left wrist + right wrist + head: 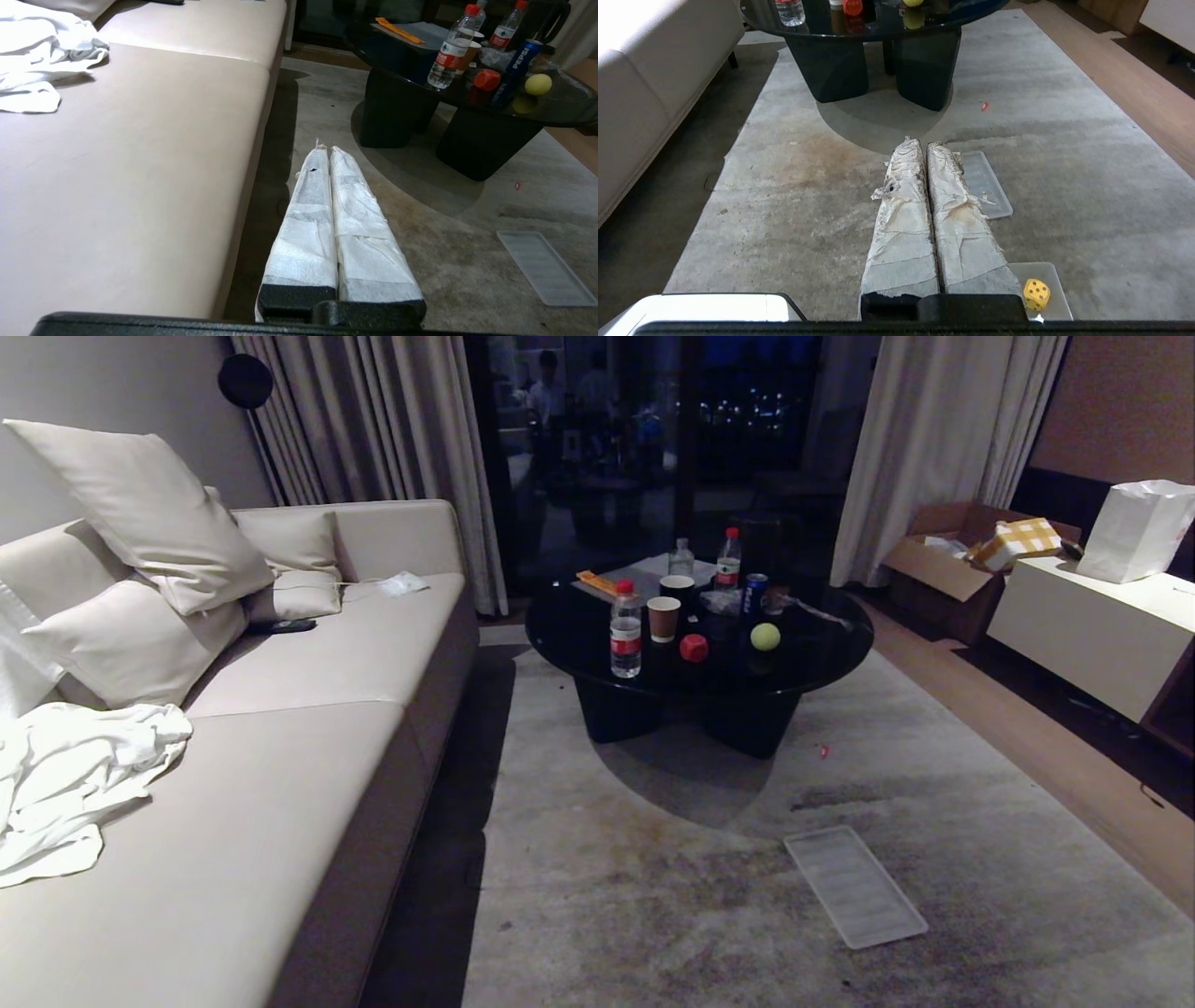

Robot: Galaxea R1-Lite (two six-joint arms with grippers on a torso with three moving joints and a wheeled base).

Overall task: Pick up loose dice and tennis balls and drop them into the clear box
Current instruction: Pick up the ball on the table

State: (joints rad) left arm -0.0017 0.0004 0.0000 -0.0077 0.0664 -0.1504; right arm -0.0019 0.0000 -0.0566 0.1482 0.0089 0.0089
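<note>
Black table: I see a round black table (822,653) on the grey rug (653,896), out ahead of me.
Tennis ball: one yellow-green tennis ball (765,636) sits on the table, near its front edge.
Red die: a red die (694,648) sits on the table too, just beside the ball and close to a paper cup (664,619).
Yellow die: in my right wrist view a yellow die (1036,294) with dark dots lies inside the clear box (1052,280) — only a corner of the box shows, down on the rug next to my right arm.
Lid: a flat clear lid (854,887) lies on the rug between me and the table.
Other things on the table: a water bottle (625,630), a second bottle with a red cap (728,560) and a blue can (754,595).
Sofa: a pale sofa (308,728) is on my left, with a white cloth (75,775) bunched on the seat.
Left gripper: my left gripper (325,150) is clenched with nothing in it — it hangs well above the rug by the sofa edge.
Right gripper: my right gripper (920,142) is clenched and empty, well above the rug, pointing mostly down.
</note>
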